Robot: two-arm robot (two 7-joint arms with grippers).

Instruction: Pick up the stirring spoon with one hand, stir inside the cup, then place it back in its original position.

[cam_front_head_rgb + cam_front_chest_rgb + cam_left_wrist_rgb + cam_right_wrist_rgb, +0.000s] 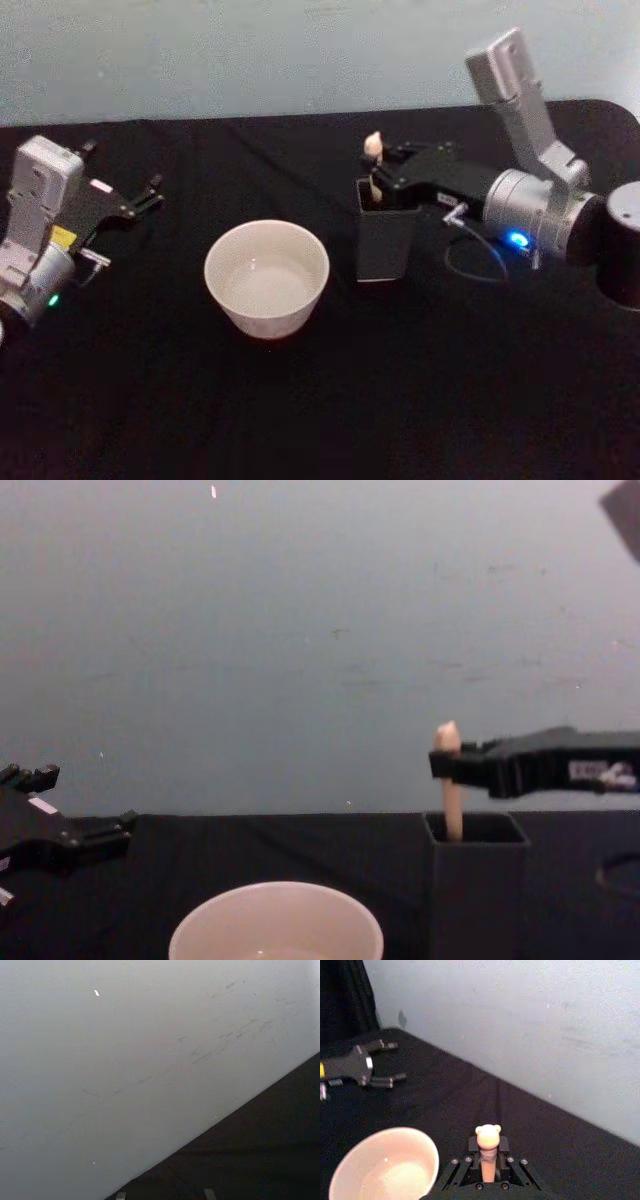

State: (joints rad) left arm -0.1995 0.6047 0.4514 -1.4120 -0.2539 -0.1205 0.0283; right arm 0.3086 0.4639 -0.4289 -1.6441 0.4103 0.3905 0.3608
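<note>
In the upper right of the head view, the black two-fingered right gripper (375,170) reached in from the right edge. It was closed narrowly on the slim, beige-handled stirring spoon (373,150), gripping just under the knobby tip. The spoon stood nearly upright in the dark grey, square-mouthed box-shaped holder (385,240), right of centre, with its stem and bowl hidden inside. In the right wrist view the handle (488,1137) sat squarely between the pads.

The wide, round, cream-white cup (267,275) stood at centre frame on the black cloth-covered table (300,400), just left of the holder and apart from it.

The black left gripper (153,195) lay parked at the left edge with its fingers spread wide.

The grip was high and on a smooth, thin handle, so the spoon could pivot or slip once lifted. A slanted pull could catch the hidden bowl on the holder's wall and tip or drag the narrow box. The thin-rimmed cup probably weighed little, so a low crossing or hard stirring against its wall could have pushed it across the cloth. A tilted spoon would also have made re-entering the narrow mouth harder.
</note>
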